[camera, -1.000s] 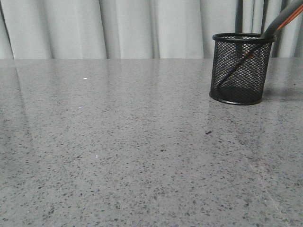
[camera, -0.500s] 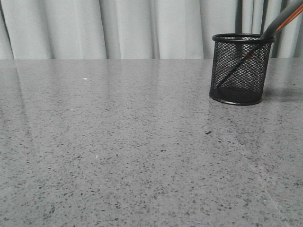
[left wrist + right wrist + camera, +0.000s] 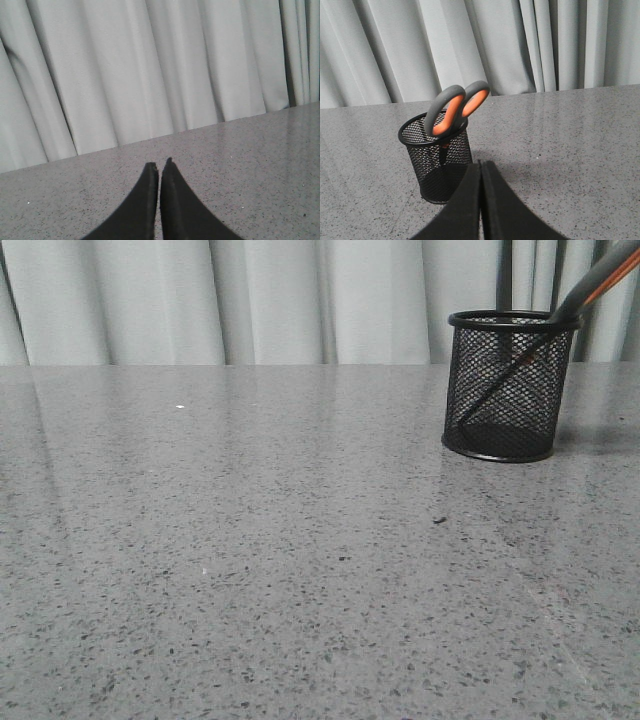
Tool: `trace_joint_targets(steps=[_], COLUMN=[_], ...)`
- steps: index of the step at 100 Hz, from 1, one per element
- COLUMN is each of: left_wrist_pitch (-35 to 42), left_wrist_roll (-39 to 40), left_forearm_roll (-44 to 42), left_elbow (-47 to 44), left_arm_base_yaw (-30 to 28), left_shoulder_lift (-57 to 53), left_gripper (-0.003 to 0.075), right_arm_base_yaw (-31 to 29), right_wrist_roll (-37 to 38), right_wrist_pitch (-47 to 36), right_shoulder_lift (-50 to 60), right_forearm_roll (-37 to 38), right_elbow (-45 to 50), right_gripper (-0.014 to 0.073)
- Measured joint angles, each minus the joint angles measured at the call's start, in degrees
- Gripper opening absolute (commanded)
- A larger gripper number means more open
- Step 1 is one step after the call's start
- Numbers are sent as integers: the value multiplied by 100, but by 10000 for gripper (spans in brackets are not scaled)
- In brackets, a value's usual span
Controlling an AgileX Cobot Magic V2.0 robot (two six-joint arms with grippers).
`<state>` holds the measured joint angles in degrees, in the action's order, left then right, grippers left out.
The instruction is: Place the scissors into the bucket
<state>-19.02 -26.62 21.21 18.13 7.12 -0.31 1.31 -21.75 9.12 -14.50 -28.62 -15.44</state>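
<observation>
Both claws, left claw (image 3: 159, 167) and right claw (image 3: 480, 167), are pressed together, empty; grey-and-orange-handled scissors (image 3: 456, 107) lean blades-down against the rim of the black wire-mesh bucket (image 3: 439, 160), handles protruding.

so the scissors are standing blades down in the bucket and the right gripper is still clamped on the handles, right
Not quite. The scissors do stand blades down in the bucket, leaning on its rim, but the right gripper is not on the handles. The right wrist view shows its fingers shut together with nothing between them, set back from the bucket, and the orange-lined loops stand free.
</observation>
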Motion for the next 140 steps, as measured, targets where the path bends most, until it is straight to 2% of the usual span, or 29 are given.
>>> trace_joint_targets(steps=[61,68,79,86,124,140], left_wrist_pitch=[113,294,724,927,1645,1820], left_wrist_roll=[14,274,1193,1449,1930,1978], left_forearm_roll=[-79,-418,-1243,-1456,-1738,-1805], left_elbow=[-28,-151,-454,-672,-1792,-1806], left_arm_base_yaw=[0,-9,-78,-155,-618,-632], left_shoulder_lift=[0,0,0,0,0,0], left_gripper=[-20,-20,-20,-20,-20,-20], right_arm_base_yaw=[0,0,0,0,0,0], right_wrist_roll=[-9,-9,-9,-9,-9,-9], right_wrist_pitch=[0,0,0,0,0,0], right_shoulder_lift=[0,0,0,0,0,0], right_forearm_roll=[0,0,0,0,0,0], right_elbow=[0,0,0,0,0,0], right_gripper=[-69,-69,-69,-69,-69,-69])
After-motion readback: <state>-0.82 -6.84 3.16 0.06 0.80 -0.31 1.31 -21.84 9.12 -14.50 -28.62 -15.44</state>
